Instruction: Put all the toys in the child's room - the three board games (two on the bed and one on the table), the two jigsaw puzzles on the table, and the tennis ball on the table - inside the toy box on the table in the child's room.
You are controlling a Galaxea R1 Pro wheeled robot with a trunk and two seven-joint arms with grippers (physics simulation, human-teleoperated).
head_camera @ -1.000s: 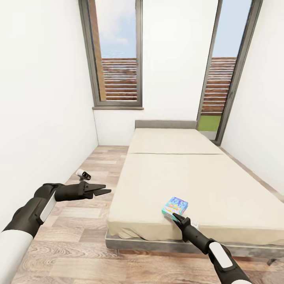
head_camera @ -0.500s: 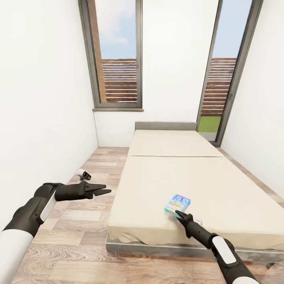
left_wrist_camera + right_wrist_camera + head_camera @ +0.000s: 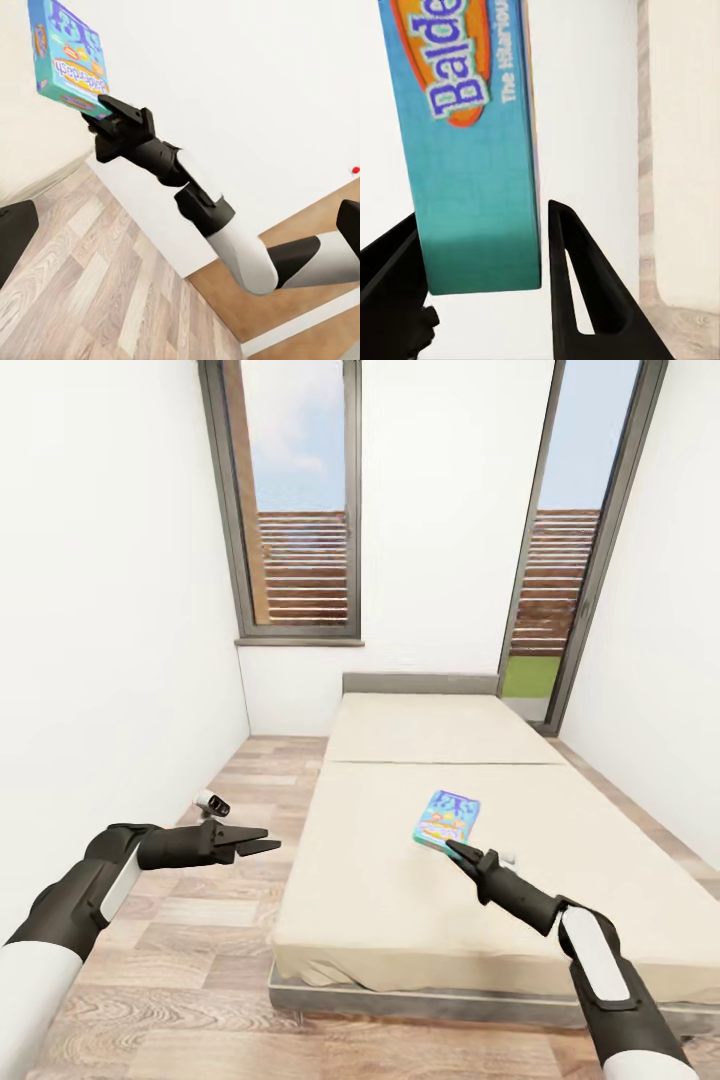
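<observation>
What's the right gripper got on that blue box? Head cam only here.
Observer: Right wrist view: one end of the blue board game sits between the fingers, one on each side.
Operator: Lying flat?
Observer: No. Left wrist view shows it sticking out from the right gripper, gripped at one end.
Operator: Which game?
Observer: The lettering starts "Balde"; the rest is cut off.

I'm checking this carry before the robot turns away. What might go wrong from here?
The right claw pinches only the near edge of the blue board game, which is held up above the bed, so it may pivot or slip out. The claw looks thin on the box's side in the right wrist view.
</observation>
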